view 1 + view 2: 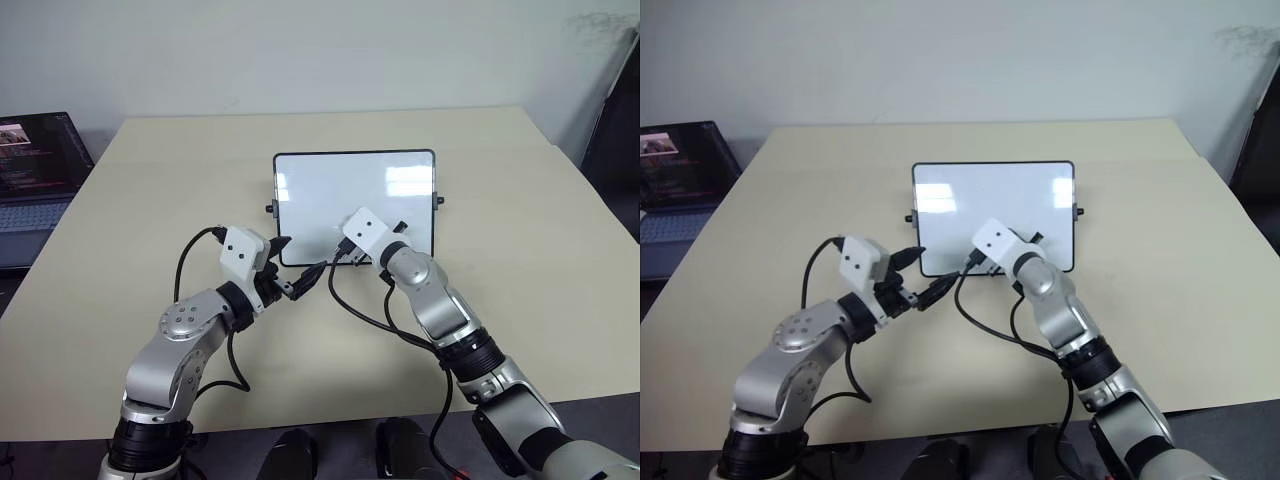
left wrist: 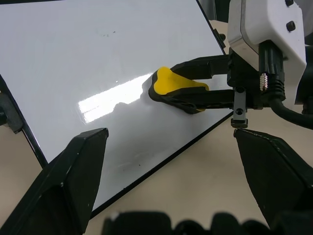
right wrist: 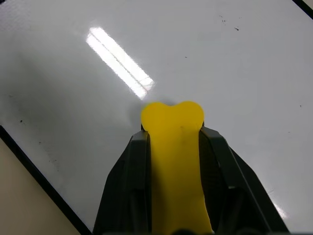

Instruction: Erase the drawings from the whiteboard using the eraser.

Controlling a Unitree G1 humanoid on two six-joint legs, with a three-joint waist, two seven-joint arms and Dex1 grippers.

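Observation:
The whiteboard [image 1: 355, 195] stands tilted near the middle of the table, glossy white in a thin black frame. My right gripper [image 3: 173, 137] is shut on the yellow eraser [image 3: 172, 122], whose tip presses against the lower part of the board's face; the left wrist view shows the same eraser [image 2: 173, 85] from the side. My left gripper [image 1: 300, 265] is open and holds nothing, just in front of the board's lower left corner, its fingers [image 2: 73, 181] wide apart. The drawings are out of view: the face that shows bears a few tiny dark specks [image 3: 229, 22].
An open laptop [image 1: 35, 170] sits off the table's far left. Black cables [image 1: 350, 305] loop from both wrists over the beige table [image 1: 520, 230] in front of the board. Small black knobs [image 1: 440, 200] stick out from the board's sides.

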